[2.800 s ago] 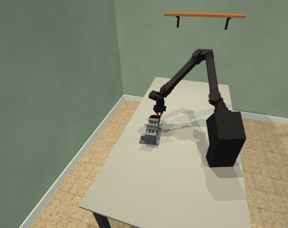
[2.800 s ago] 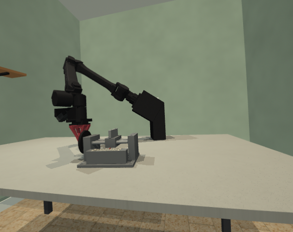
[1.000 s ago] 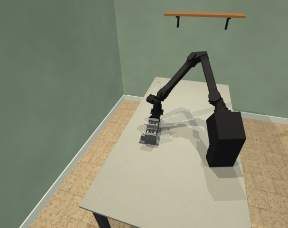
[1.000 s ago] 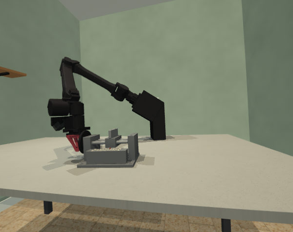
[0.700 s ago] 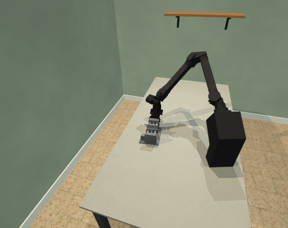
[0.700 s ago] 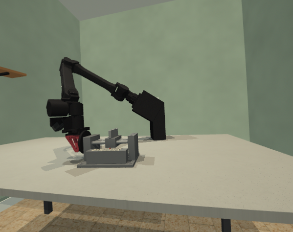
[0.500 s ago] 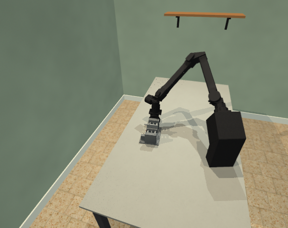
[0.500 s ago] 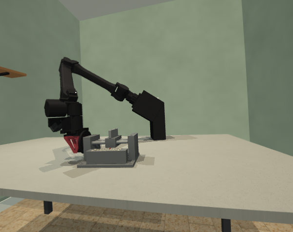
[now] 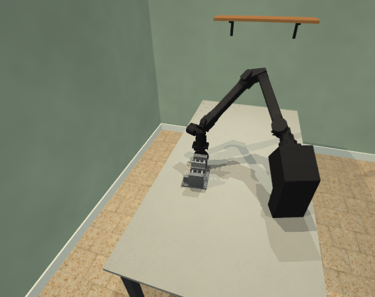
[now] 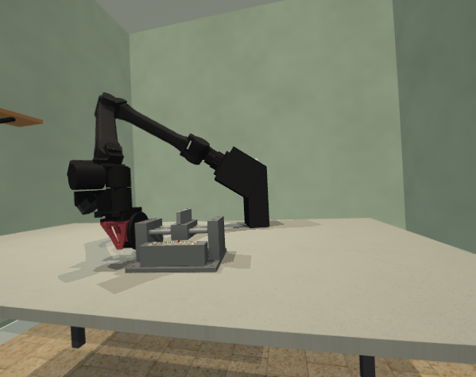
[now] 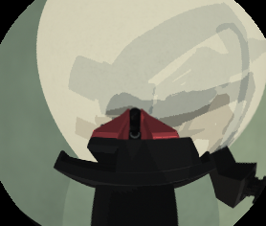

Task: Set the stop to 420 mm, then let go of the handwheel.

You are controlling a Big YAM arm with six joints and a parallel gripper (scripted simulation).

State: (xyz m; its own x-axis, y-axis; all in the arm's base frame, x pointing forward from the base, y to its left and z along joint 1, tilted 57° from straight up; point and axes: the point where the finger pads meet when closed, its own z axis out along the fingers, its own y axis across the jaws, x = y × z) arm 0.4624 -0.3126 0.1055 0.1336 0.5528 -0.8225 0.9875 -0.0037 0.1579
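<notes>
The grey stop rides on two rods of the grey fixture, near mid-span between its end plates. A red pointer is near the middle of the scale; its figures are too small to read. The black handwheel is at the fixture's left end in the exterior view, partly hidden by the end plate. My red-fingered gripper points down beside the wheel. It is shut on the handwheel's dark handle, which shows between the fingers in the wrist view. The wheel's rim is hidden in that view.
The fixture's base plate rests on the pale table, near its long edge. The arm's black pedestal stands at the opposite edge. An orange shelf is high on the wall.
</notes>
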